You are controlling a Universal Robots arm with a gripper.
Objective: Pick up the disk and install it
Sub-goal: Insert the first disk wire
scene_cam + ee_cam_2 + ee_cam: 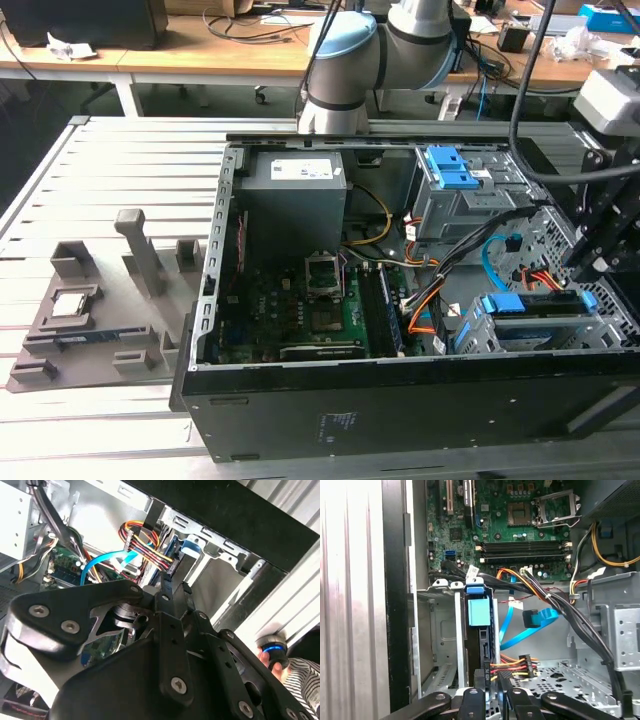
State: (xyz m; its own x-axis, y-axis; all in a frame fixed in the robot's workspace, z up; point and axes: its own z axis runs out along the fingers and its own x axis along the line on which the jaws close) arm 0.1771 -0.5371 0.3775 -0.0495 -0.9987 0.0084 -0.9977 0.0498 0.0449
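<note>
The disk (535, 308), silver with blue side rails, sits in the metal drive cage (480, 335) at the front corner of the open computer case, on the exterior view's right. In the first wrist view the disk (479, 612) stands on edge in its slot, blue rail facing me. My gripper (585, 268) hangs over the disk's outer end. In both wrist views its black fingers stand a little apart at the dark end of the disk (187, 547), so the gripper (491, 680) (175, 586) is part open.
Orange, red and blue cables (530, 617) run beside the cage. The motherboard (330, 305), a grey power supply box (295, 190) and a second blue-latched bay (455, 175) fill the case. A grey fixture tray (90, 330) lies at the exterior view's left. A person's hand (272, 655) is outside the case.
</note>
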